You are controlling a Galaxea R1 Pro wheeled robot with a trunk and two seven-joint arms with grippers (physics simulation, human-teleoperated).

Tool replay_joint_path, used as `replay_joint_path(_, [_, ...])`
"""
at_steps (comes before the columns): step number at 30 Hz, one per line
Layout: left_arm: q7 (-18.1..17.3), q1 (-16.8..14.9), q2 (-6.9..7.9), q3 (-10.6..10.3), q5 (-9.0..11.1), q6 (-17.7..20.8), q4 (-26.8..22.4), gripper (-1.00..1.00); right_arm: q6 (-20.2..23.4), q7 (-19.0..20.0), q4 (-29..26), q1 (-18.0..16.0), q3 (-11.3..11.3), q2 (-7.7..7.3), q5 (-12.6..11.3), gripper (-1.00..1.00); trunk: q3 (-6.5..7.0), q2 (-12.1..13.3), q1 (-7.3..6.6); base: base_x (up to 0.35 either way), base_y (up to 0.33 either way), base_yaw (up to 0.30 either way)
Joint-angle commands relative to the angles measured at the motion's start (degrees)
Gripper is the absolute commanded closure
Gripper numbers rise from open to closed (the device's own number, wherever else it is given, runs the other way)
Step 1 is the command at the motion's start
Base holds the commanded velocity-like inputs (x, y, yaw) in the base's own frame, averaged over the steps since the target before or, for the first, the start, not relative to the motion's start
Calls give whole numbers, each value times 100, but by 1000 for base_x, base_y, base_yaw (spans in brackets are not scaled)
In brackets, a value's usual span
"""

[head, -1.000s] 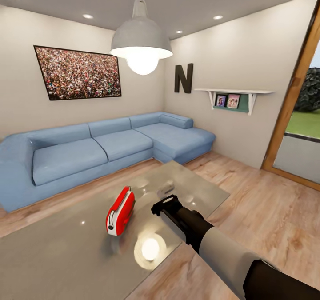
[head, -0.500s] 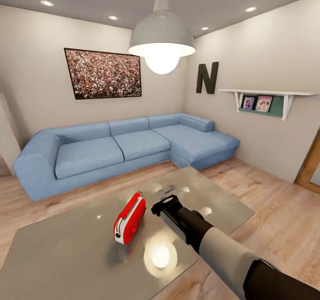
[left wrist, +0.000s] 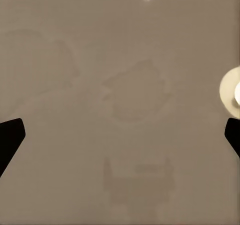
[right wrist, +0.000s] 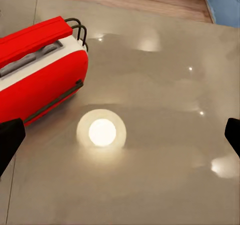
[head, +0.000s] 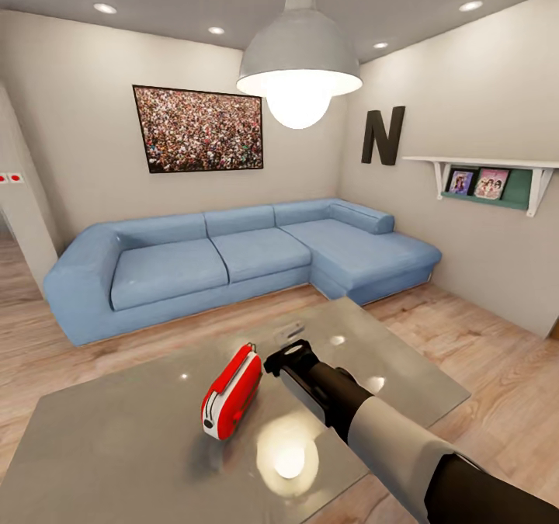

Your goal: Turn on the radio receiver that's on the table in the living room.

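Glossy table (head: 140, 446), red radio receiver (head: 231, 391), blue sofa (head: 233, 260), right gripper (head: 284, 353) spread wide

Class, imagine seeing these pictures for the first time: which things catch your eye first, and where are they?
The bright red radio receiver lies on the glossy grey table, just left of the right gripper. Above hangs a glowing white pendant lamp; behind stretches a blue L-shaped sofa.

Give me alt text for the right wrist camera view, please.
A red radio receiver with white trim stands on a glossy grey table, beside a bright reflection of a lamp. The right gripper's dark fingertips sit wide apart at the picture's edges, holding nothing.
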Motion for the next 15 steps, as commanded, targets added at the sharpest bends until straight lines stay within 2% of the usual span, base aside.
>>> replay_joint_path(1, [0, 0, 0, 0, 1, 0, 0, -100, -25, 0, 0, 0, -6, 0, 0, -100, 0, 0, 0, 8, -4, 3])
replay_joint_path(15, [-17, 0, -3, -10, 7, -24, 0, -100, -63, -31, 9, 0, -54, 0, -9, -100, 0, 0, 0, 19, 12, 0])
